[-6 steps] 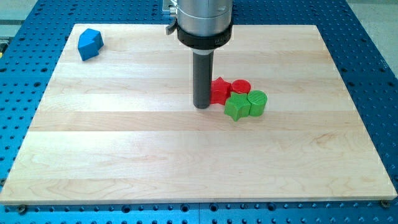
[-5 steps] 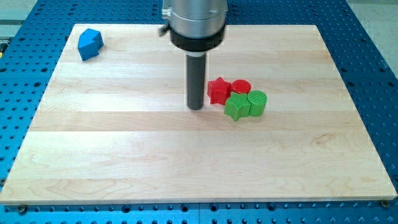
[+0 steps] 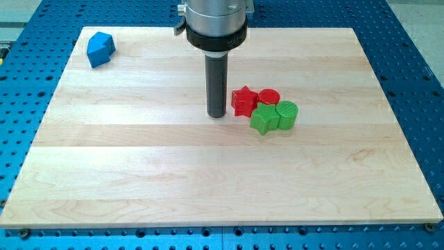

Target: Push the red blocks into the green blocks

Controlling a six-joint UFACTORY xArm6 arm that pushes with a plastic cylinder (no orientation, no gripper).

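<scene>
A red star block (image 3: 243,101) and a red cylinder (image 3: 268,97) sit side by side right of the board's middle. Just below them lie a green star-like block (image 3: 263,119) and a green cylinder (image 3: 286,114). All of these touch one another in one tight cluster. My tip (image 3: 216,114) stands on the board just left of the red star, with a small gap between them.
A blue angular block (image 3: 100,48) lies alone near the board's top left corner. The wooden board (image 3: 139,173) rests on a blue perforated table (image 3: 416,42).
My tip has moved left and slightly up, from touching the red star to standing a little apart from it. The blocks have not moved.
</scene>
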